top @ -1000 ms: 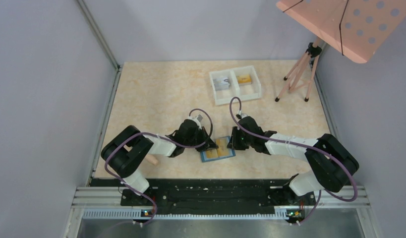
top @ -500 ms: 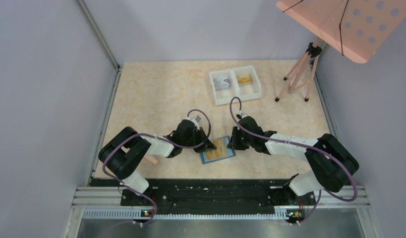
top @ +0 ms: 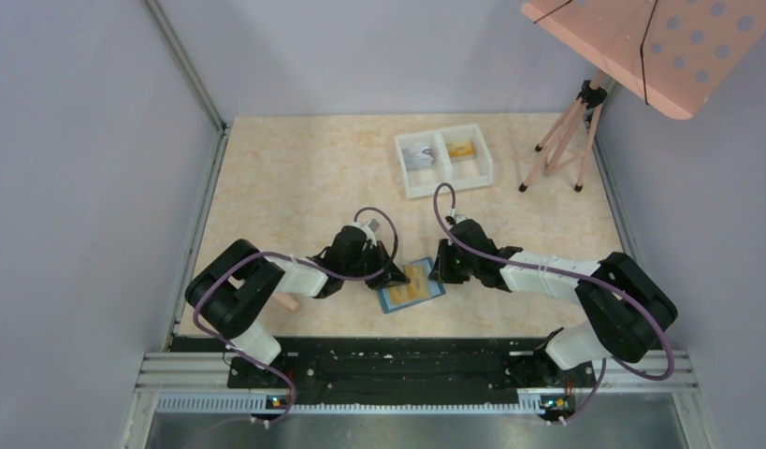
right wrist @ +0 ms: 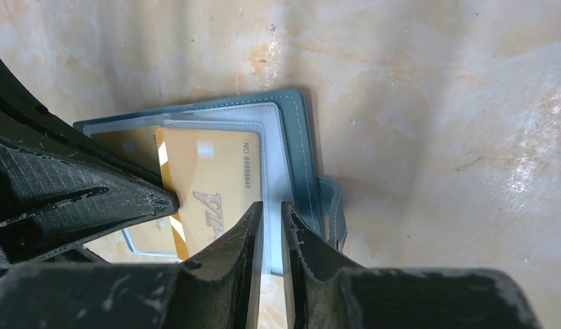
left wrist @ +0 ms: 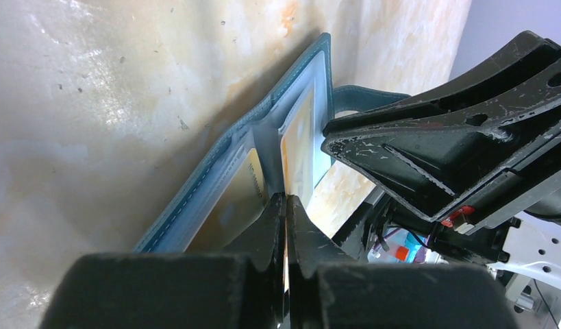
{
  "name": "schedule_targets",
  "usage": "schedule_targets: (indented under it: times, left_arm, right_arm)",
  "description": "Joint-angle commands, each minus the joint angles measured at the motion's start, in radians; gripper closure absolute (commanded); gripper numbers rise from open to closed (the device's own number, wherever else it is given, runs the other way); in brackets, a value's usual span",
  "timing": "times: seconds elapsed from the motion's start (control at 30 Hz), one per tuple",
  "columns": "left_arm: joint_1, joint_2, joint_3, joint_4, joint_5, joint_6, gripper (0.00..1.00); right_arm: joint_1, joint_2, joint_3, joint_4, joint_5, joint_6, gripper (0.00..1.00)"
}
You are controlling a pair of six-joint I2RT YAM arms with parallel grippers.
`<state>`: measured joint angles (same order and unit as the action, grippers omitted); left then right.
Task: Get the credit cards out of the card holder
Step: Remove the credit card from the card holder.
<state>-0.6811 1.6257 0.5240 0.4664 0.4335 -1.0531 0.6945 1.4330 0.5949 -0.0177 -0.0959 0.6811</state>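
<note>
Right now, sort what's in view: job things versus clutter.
Job: teal-blue bifold wallet, lying open; orange-gold flat card in its pocket.
Just lying about: white two-compartment tray; pink perforated board on a tripod.

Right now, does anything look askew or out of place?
The gold card appears to stick partly out of its pocket in the open wallet, which lies at an angle to the table edge. That fits the task, and nothing looks spilled or damaged.

Lab test cell — plain walls (top: 79,187), aluminium rail (top: 416,385)
</note>
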Motion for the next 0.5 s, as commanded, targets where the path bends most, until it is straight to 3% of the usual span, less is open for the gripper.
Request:
schedule_targets:
  times: [0.0, 0.47]
  left_arm:
    - [0.005, -0.021, -0.015, 0.032, 0.013, -0.004, 0.96]
    - [0.006, -0.046, -0.039, 0.061, 0.027, 0.005, 1.00]
  right_arm:
    - [-0.016, -0.028, -0.018, -0.031, 0.011, -0.011, 0.84]
    - [-0.016, -0.018, -0.021, -0.031, 0.016, -0.014, 0.84]
